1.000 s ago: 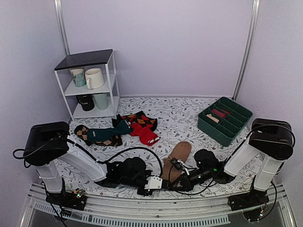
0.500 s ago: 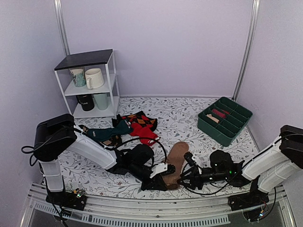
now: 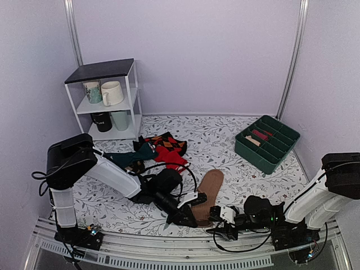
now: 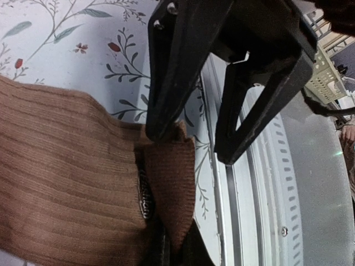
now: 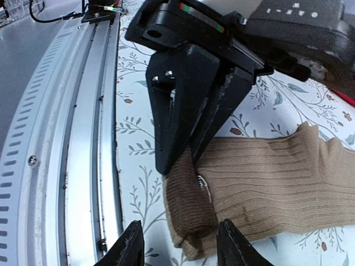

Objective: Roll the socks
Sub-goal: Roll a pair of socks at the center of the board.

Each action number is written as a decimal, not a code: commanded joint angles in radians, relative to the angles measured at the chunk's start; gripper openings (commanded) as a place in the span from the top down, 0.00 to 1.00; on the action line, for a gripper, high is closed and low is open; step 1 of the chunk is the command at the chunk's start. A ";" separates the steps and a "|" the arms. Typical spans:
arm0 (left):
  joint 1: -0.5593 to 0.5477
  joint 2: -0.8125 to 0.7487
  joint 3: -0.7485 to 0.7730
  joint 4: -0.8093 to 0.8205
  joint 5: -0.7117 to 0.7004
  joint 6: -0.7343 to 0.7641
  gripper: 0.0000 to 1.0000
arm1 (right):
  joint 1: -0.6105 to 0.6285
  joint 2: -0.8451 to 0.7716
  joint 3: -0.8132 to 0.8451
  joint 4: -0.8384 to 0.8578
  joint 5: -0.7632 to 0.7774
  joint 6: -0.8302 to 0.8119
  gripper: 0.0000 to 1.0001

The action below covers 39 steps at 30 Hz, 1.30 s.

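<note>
The tan-brown socks [image 3: 209, 184] lie stacked on the floral cloth, running from the middle towards the near edge. Their near end is folded over into a short roll [image 5: 191, 213], with the small pale label [image 4: 144, 194] beside the fold. My left gripper [image 3: 188, 218] is shut on that folded end; its fingers [image 5: 172, 127] pinch the fold from above, and in its own view the gripper [image 4: 176, 252] clamps the knit [image 4: 66, 183]. My right gripper [image 3: 215, 222] is open and empty just before the roll, its fingertips [image 5: 133, 244] low at either side of it.
A red sock [image 3: 169, 157] and dark teal and argyle socks [image 3: 126, 160] lie left of centre. A green divided tray [image 3: 267, 140] stands at the right. A white shelf [image 3: 107, 101] with mugs stands at back left. A metal rail [image 3: 169, 247] runs along the near edge.
The right gripper has opened at the socks' near end and hangs low. The left gripper has stayed at the socks' near end, which is now folded over.
</note>
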 commanded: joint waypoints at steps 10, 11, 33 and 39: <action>0.001 0.072 -0.052 -0.209 -0.049 -0.001 1.00 | 0.012 0.080 0.039 0.074 0.016 -0.077 0.55; 0.003 0.073 -0.051 -0.209 -0.049 0.002 1.00 | 0.015 0.086 0.040 0.078 0.008 -0.067 0.56; 0.007 0.080 -0.052 -0.200 -0.058 0.004 1.00 | 0.030 0.158 0.052 0.033 -0.018 0.069 0.89; 0.007 0.012 -0.076 -0.123 -0.160 -0.009 0.82 | 0.029 0.119 0.010 0.020 -0.017 0.191 0.97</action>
